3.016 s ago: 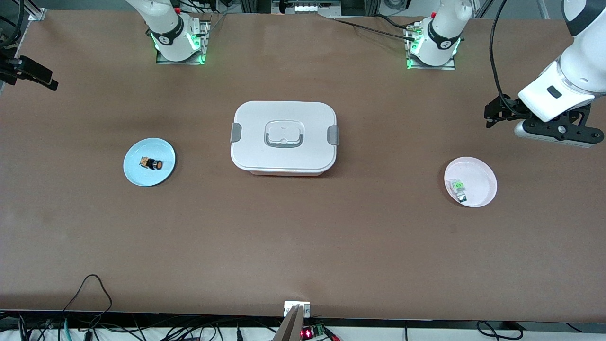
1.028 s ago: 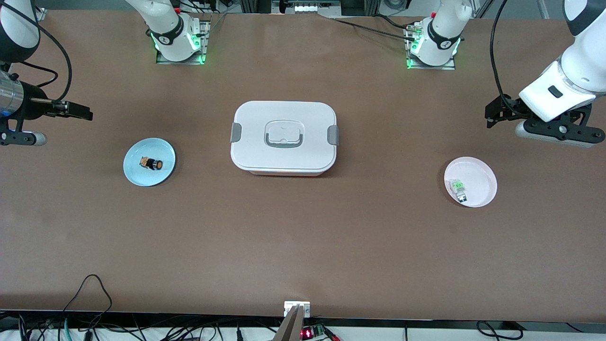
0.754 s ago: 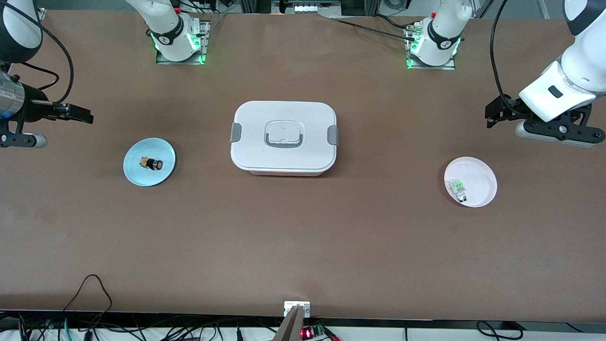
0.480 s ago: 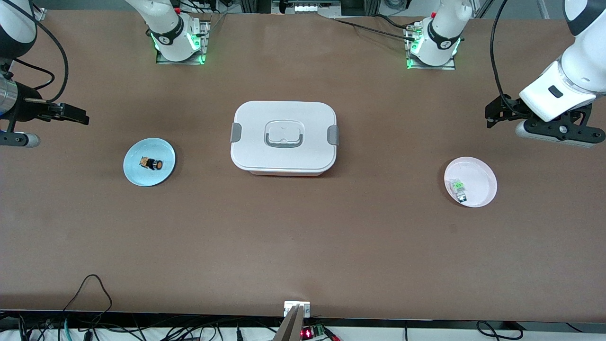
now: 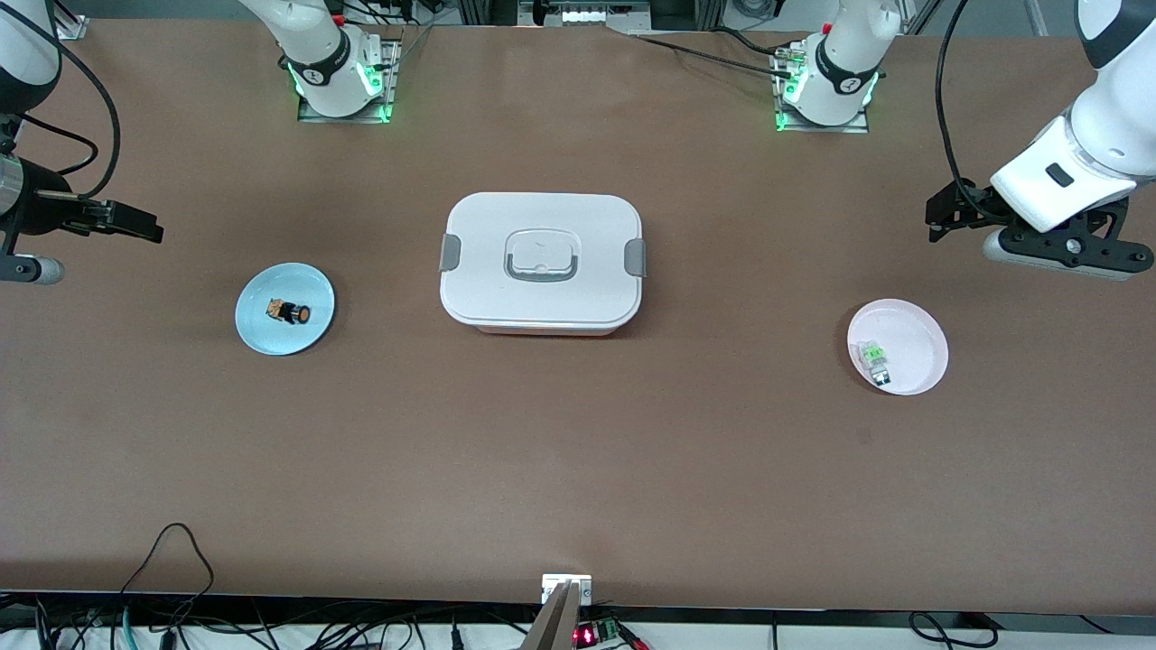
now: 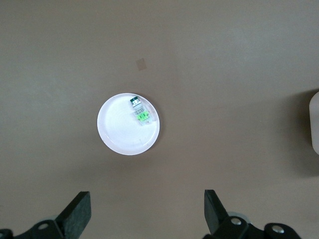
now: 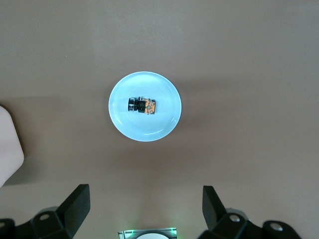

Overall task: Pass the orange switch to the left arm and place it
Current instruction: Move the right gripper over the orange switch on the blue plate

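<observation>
The orange switch, a tiny black cylinder with an orange end, lies on a small blue plate toward the right arm's end of the table. In the right wrist view the switch lies on its side on that plate. My right gripper hangs open and empty over bare table beside the blue plate, its fingers spread wide. The white lidded box stands mid-table. My left gripper waits open and empty over the table's other end; its own view shows the gripper holding nothing.
A pink plate near the left arm's end holds a small clear-and-green component, also seen from the left wrist as the component on the plate. The box's edge shows in the right wrist view. Cables trail along the table's near edge.
The right arm came in over its end of the table, then its gripper drifted slightly back toward that end during the last second. The left arm, switch and box have not moved.
</observation>
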